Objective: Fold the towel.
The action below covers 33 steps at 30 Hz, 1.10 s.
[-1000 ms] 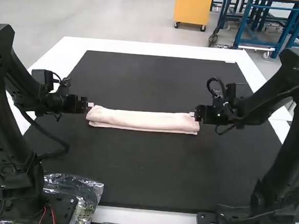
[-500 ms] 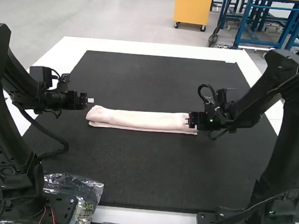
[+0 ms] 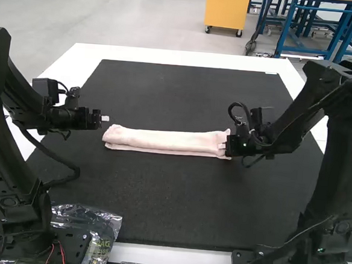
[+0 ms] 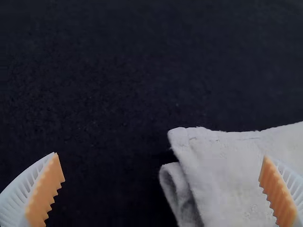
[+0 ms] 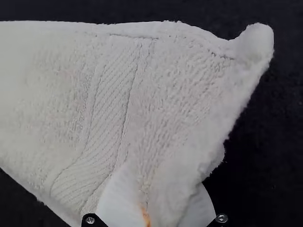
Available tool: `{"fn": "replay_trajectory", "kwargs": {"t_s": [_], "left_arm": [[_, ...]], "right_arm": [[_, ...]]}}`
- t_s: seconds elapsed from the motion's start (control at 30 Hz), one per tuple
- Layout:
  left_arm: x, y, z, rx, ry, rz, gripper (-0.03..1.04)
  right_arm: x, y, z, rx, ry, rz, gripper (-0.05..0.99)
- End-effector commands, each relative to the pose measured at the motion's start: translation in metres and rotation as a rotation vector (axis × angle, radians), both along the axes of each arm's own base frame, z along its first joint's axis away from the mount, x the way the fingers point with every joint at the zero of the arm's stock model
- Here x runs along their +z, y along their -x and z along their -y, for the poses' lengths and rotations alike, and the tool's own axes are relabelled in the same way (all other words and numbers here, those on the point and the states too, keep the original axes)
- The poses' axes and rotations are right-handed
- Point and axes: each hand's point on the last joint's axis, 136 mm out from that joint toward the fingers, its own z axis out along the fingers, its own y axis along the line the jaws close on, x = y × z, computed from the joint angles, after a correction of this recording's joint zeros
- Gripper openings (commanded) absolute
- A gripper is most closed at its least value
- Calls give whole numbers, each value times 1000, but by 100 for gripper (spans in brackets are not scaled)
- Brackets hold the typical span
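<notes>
One plastic bag [image 3: 76, 214]: lower left.
Pink towel [image 3: 166, 141]: mid-frame, folded narrow, on the black mat [image 3: 159, 197].
Right gripper [image 3: 223, 148]: right of centre, pinching its right end.
Left gripper [image 3: 105, 118]: left of centre, spread, near its other end.

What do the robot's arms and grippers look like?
The left arm and right arm are black and chunky, with bending joints and looping black cables. Thin red wires poke out low down. The left gripper has white, ribbed fingers with bumpy orange pads. The right gripper is white and orange too.
</notes>
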Motion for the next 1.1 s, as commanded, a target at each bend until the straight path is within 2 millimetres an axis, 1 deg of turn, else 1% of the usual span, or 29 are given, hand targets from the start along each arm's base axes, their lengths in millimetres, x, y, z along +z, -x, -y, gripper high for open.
{"fn": "replay_trajectory", "kwargs": {"t_s": [0.0, 0.1, 0.2, 0.27, 0.37, 0.47, 0.53, 0.73, 1.07], "left_arm": [[14, -5, -10, 15, 2, 41, 97], [15, -6, -10, 14, 0, 44, 97], [16, -7, -10, 12, -2, 48, 97], [17, -8, -10, 12, -3, 51, 97], [18, -9, -10, 13, -4, 56, 97], [18, -9, -10, 10, -8, 57, 97], [18, -9, -11, 8, -17, 61, 97], [18, -8, -12, 6, -24, 69, 97], [15, -4, -12, 0, -34, 78, 97]], "right_arm": [[19, -5, 21, -40, -2, 30, -3], [41, -11, 31, -66, -8, 62, -3], [62, -14, 35, -76, -15, 87, -3], [77, -14, 34, -68, -28, 102, -3], [90, -13, 30, -59, -34, 120, -3], [94, -13, 19, -41, -45, 120, -3], [96, -11, 4, -20, -61, 115, -3], [94, -2, -57, 84, -87, 92, -3], [85, 2, -138, 219, -96, 84, -3]]}}
